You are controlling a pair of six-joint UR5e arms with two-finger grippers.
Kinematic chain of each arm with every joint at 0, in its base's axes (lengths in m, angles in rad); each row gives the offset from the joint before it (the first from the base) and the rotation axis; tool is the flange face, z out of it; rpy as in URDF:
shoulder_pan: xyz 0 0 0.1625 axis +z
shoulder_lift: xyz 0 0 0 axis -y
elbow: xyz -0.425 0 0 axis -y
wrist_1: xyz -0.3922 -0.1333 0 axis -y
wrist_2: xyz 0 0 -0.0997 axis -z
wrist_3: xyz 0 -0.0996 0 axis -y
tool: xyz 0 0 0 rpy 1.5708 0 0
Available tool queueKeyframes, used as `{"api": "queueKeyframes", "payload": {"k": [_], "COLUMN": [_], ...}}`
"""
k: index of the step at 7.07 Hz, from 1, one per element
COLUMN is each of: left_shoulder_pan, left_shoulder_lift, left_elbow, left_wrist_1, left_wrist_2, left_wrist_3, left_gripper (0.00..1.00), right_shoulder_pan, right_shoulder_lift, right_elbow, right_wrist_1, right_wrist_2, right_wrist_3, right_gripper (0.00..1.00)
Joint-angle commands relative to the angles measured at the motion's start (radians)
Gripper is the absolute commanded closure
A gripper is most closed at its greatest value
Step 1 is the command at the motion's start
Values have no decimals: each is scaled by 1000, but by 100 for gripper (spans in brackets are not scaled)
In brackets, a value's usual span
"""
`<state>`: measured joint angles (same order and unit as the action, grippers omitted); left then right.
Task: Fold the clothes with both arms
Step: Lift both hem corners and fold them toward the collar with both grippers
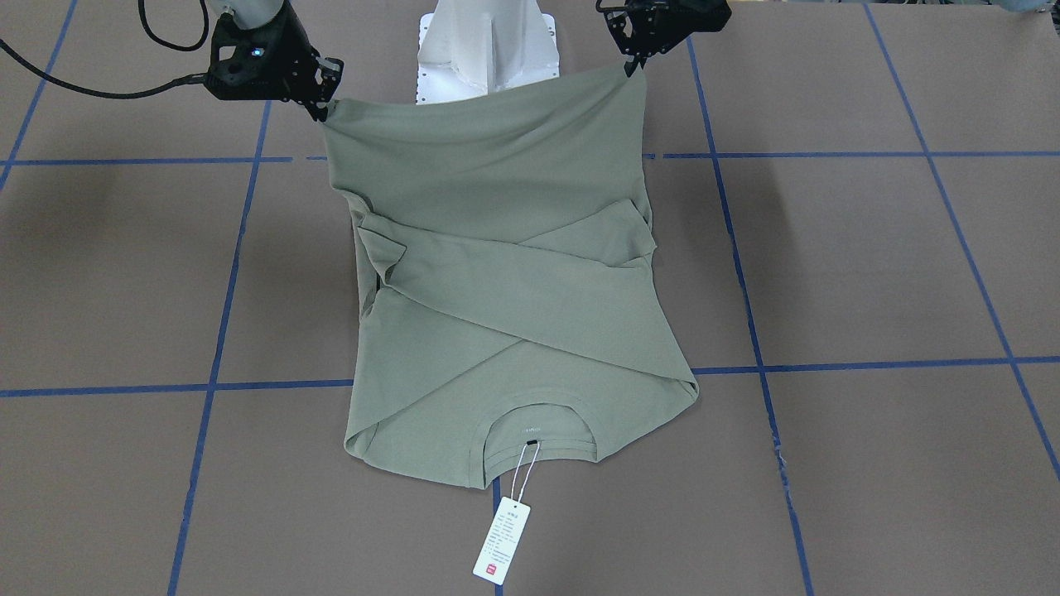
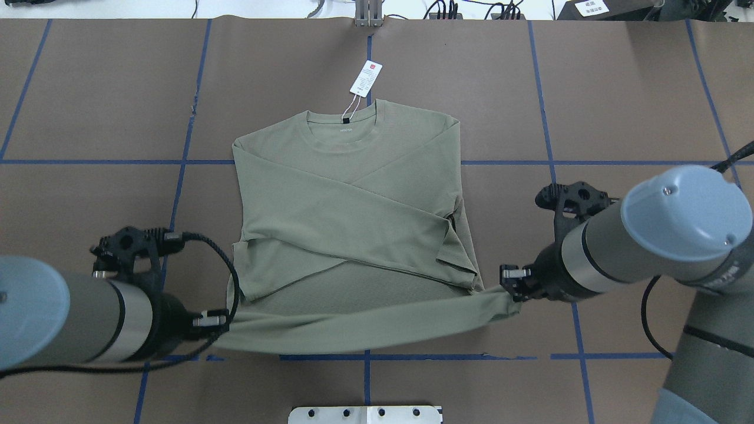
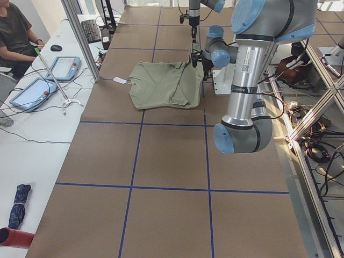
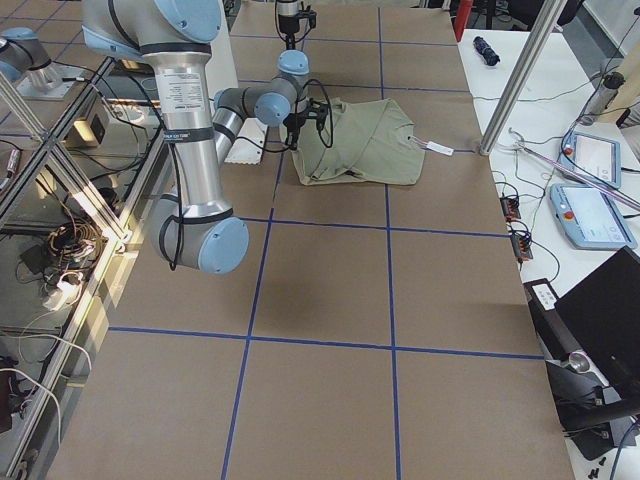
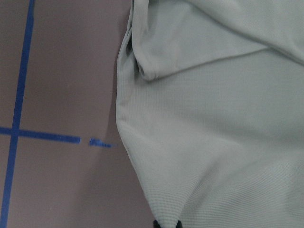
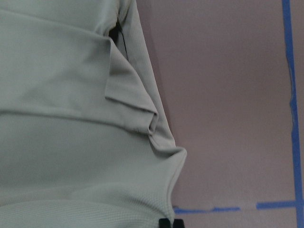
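Observation:
The sage-green shirt lies flat on the brown table with its collar at the far side and both sleeves folded across the body. Its white hang tag rests beyond the collar. The near hem is lifted off the table and stretched between the two grippers. My left gripper is shut on the hem's left corner. My right gripper is shut on the hem's right corner. In the front-facing view the left gripper holds the top right corner of the shirt and the right gripper the top left. Both wrist views show cloth pinched between the fingertips.
The white pedestal base stands just behind the raised hem. Blue tape lines cross the brown table cover. A person sits at a side desk with tablets, and a metal pole stands at the table's edge.

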<state>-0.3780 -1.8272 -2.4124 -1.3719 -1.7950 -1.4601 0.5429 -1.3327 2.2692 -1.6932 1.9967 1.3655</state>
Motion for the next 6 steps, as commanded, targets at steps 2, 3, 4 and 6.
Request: {"api": "queueKeyframes", "payload": {"k": [2,3,4,6], "left_shoulder_pan": [-203,-243,-301,-355], "left_shoulder_lift": [-148,-150,-152,-210], "left_elbow": [243,324,417,621], "left_wrist_1": [-57,-147,-250,-404], "left_wrist_2": [-35,-35,-37,-37], "left_wrist_3": [89,87,89,87], "left_gripper": [100,100,100,100], "right_shoulder_pan": [219,239,250,269], "right_shoulder_lift": [247,291,294,352], "right_elbow": [-255,-381,-521,-696], "right_wrist_1": [1,63,255,372], "right_wrist_2": [-9,-13,-10,-3], "right_wrist_3": [-3,-3,7,7], "right_gripper": [100,100,100,100]}}
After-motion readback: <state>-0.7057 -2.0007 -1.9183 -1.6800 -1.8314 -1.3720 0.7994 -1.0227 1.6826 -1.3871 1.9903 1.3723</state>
